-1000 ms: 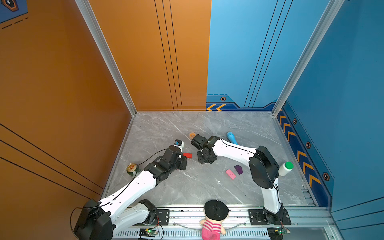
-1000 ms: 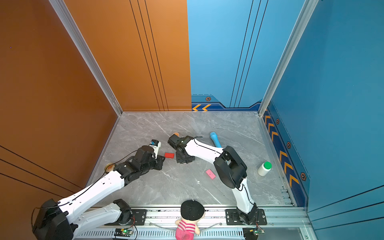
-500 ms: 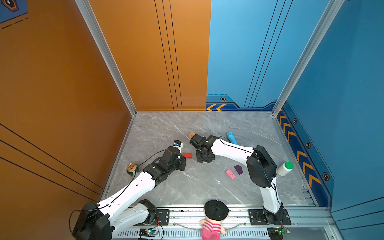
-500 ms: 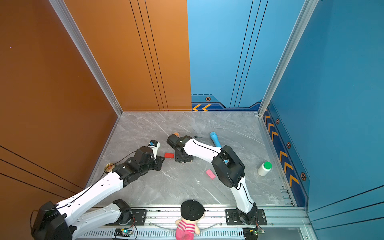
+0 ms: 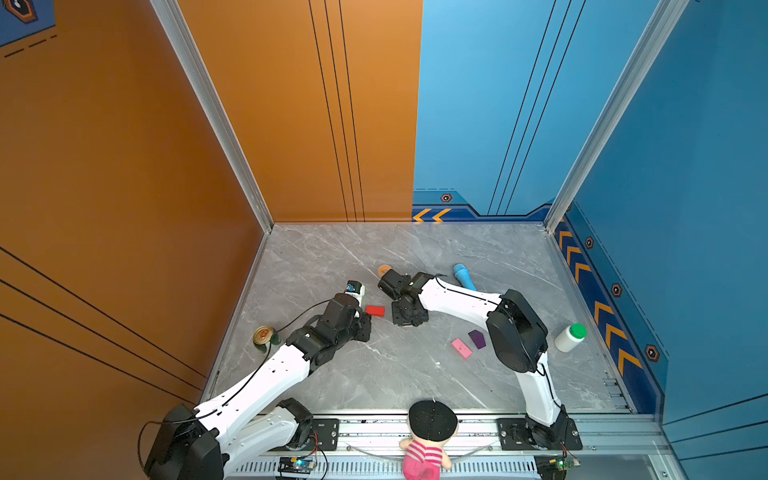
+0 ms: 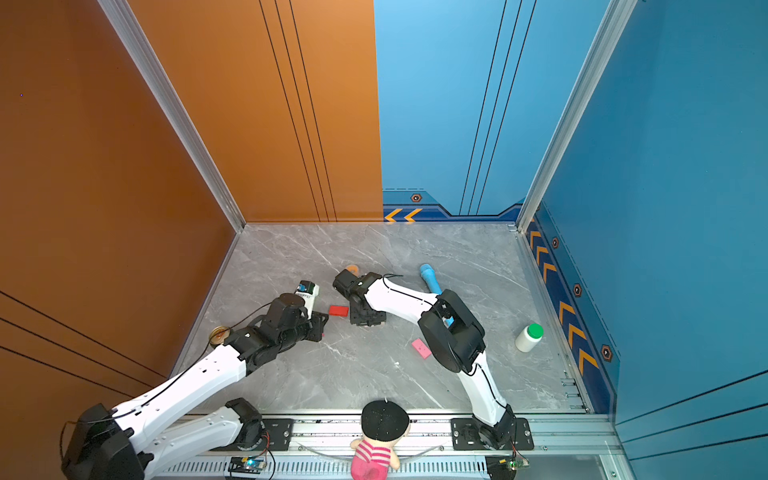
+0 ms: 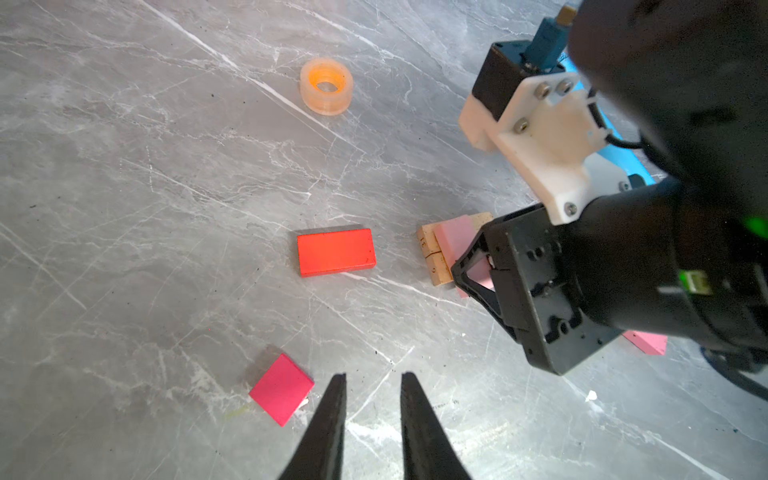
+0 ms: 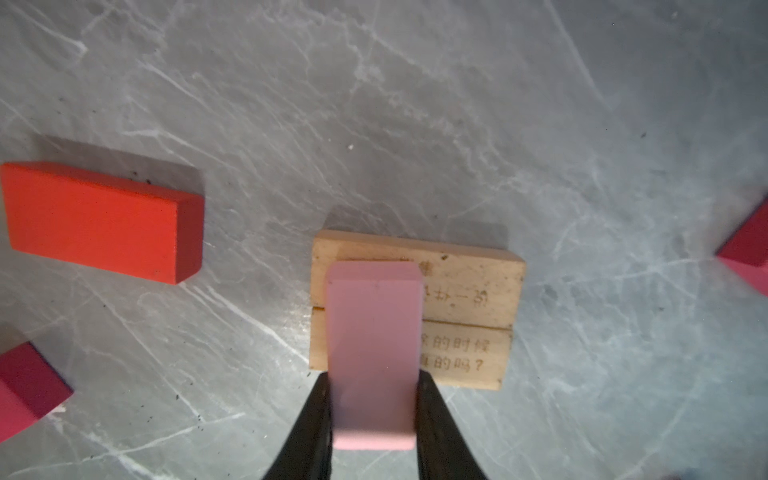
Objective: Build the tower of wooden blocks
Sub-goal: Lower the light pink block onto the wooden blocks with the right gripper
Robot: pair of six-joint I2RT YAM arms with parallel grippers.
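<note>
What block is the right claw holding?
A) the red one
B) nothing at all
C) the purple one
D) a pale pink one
D: in the right wrist view the right claw is shut on a pale pink brick, with a finger pressed to each side, in front of the two tan slabs.
</note>
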